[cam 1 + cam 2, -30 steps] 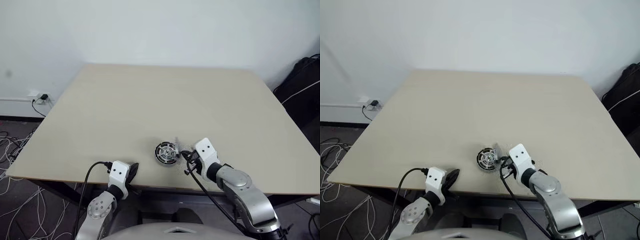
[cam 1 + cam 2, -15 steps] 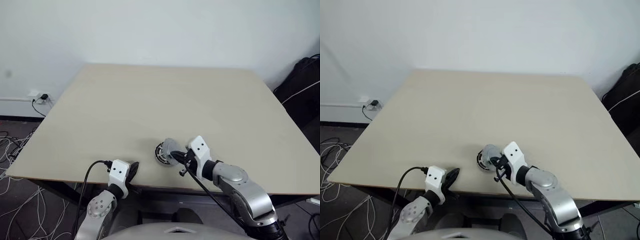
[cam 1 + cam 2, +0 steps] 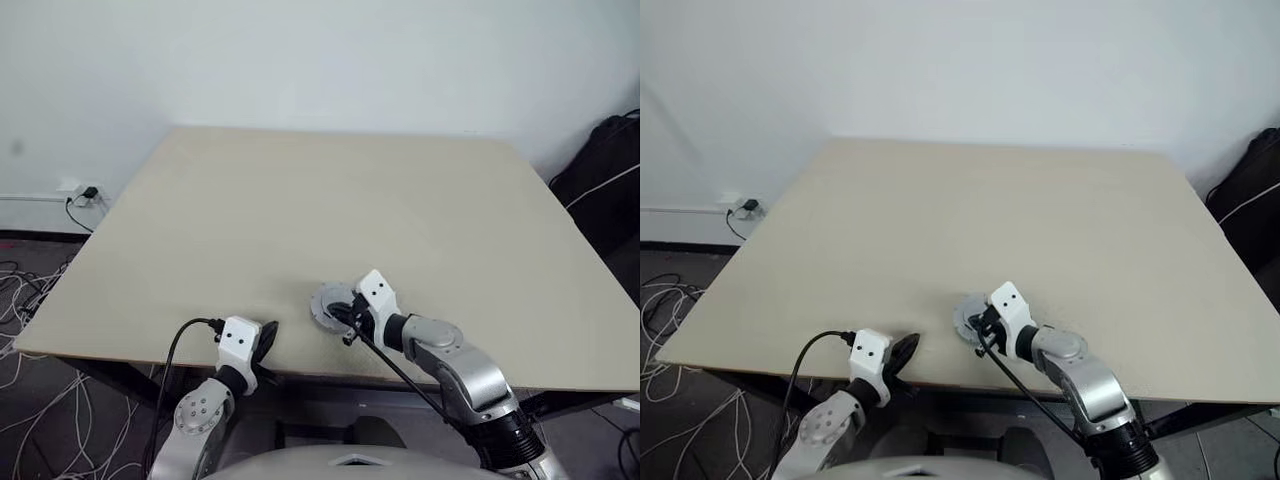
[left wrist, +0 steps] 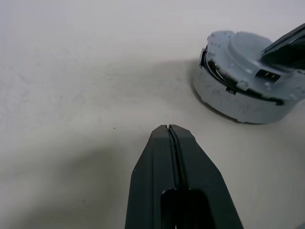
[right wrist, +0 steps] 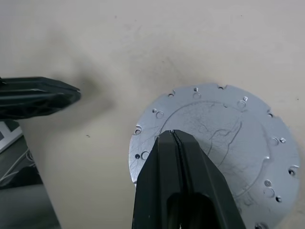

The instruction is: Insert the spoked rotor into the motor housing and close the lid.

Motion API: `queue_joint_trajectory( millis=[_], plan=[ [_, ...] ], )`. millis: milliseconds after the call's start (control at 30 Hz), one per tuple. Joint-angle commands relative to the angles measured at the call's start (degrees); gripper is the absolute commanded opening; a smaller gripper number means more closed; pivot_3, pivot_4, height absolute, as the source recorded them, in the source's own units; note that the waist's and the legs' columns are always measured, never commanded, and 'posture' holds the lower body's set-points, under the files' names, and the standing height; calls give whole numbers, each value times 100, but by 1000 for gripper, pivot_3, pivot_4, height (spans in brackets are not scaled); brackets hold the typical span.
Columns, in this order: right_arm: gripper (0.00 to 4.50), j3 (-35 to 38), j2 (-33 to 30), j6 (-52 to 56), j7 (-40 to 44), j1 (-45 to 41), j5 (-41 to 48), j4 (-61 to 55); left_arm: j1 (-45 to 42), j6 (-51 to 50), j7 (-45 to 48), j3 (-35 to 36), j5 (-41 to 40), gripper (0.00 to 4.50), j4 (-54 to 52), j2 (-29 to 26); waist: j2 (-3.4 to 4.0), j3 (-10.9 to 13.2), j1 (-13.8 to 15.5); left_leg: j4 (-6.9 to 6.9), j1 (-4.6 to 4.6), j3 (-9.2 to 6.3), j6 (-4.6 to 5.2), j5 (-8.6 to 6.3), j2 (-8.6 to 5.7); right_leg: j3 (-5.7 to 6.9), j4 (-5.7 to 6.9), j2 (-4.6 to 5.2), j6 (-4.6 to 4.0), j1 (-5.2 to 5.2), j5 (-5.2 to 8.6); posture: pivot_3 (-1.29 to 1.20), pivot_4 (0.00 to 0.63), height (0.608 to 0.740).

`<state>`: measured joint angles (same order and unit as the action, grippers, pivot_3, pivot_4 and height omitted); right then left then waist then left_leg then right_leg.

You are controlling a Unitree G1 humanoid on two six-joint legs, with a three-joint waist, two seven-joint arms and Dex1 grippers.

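Observation:
The grey lid (image 5: 224, 138) lies flat over the motor housing (image 4: 238, 102), near the table's front edge. A dark gap shows under the lid's rim on one side. The spoked rotor is hidden beneath the lid. My right gripper (image 5: 172, 133) is shut, with its tip resting on the lid's plain top face (image 3: 328, 298) near its middle. My left gripper (image 4: 169, 128) is shut and empty, low over the table a short way left of the housing. The left gripper (image 3: 268, 334) sits at the table's front edge.
The beige table (image 3: 330, 200) stretches away behind the housing. Its front edge runs just under both grippers. A black bag (image 3: 610, 170) stands off the table at the right, and cables (image 3: 30, 290) lie on the floor at the left.
My right gripper has swung left over the housing. The lid, standing on edge beside the open housing a second ago, has tipped down and now covers it. The left gripper has stayed put.

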<state>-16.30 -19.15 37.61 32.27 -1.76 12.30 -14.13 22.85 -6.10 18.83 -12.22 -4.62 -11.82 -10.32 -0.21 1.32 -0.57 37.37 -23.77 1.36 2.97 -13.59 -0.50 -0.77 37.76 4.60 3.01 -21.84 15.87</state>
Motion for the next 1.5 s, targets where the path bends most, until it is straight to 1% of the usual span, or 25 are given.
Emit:
queue_joint_trajectory(
  millis=[33,333,400,467,533,633,833,933,1033,1267,1500],
  plan=[
    [26,-38,0,-85,18,-113,-41,19,-12,11,-8,-9,-12,41,-273,-2,0,0,-2,0,0,0,0,0,0,0,0,0,0,0,0,0,0,740],
    [26,-121,-24,74,-157,-153,-223,324,-63,-13,-10,-26,-9,41,-263,18,2,-4,-4,0,2,-1,-1,0,0,-1,1,2,0,1,0,0,0,740],
    [26,-138,-6,-65,-223,-151,-284,347,-76,-16,-7,-24,-10,41,-256,16,1,-9,-3,0,2,-1,-1,0,0,-1,1,2,0,1,0,0,0,740],
    [26,15,147,-249,-345,-111,-207,292,-73,-14,-8,-23,-7,41,-252,15,1,-9,-3,0,2,-2,-1,0,0,0,1,3,0,2,0,0,0,740],
    [26,131,187,-433,-206,-150,-60,227,-53,-10,-7,-16,-10,41,-254,10,4,-6,-5,-1,1,-1,-1,0,0,-1,1,2,0,1,0,0,0,740],
    [642,222,176,-882,-31,-228,-9,253,-35,-31,-14,-15,-10,41,-300,6,3,-2,-4,-1,-1,-1,0,0,-1,-1,0,3,0,-1,0,0,0,740],
    [2585,160,73,-1600,-53,-390,-378,572,-28,-166,-37,-27,-12,41,-489,3,4,-1,-5,-3,-1,0,0,0,-1,-1,-1,1,0,-2,0,0,0,740],
    [3621,156,25,-1649,59,-429,-389,667,-5,-266,-59,-39,-12,41,-614,11,4,-1,-4,-3,-1,0,0,0,-1,-1,-1,1,0,-2,0,0,0,740],
    [4493,175,-13,-1557,168,-461,-358,706,0,-342,-74,-49,-9,41,-692,14,5,0,-3,-3,0,-1,0,0,-1,0,0,0,-1,-2,0,0,0,740],
    [4493,115,-224,-1138,644,-447,-187,607,5,-474,-87,-42,-23,41,-828,-6,5,0,-1,-3,0,-1,0,0,-2,-1,-1,1,-1,-1,0,0,0,740],
    [4493,134,-183,-1013,637,-509,-235,789,-15,-515,-141,-84,11,41,-863,21,5,0,-1,-2,0,-1,0,0,-1,-1,-1,1,-1,0,0,0,0,740]
  ],
)
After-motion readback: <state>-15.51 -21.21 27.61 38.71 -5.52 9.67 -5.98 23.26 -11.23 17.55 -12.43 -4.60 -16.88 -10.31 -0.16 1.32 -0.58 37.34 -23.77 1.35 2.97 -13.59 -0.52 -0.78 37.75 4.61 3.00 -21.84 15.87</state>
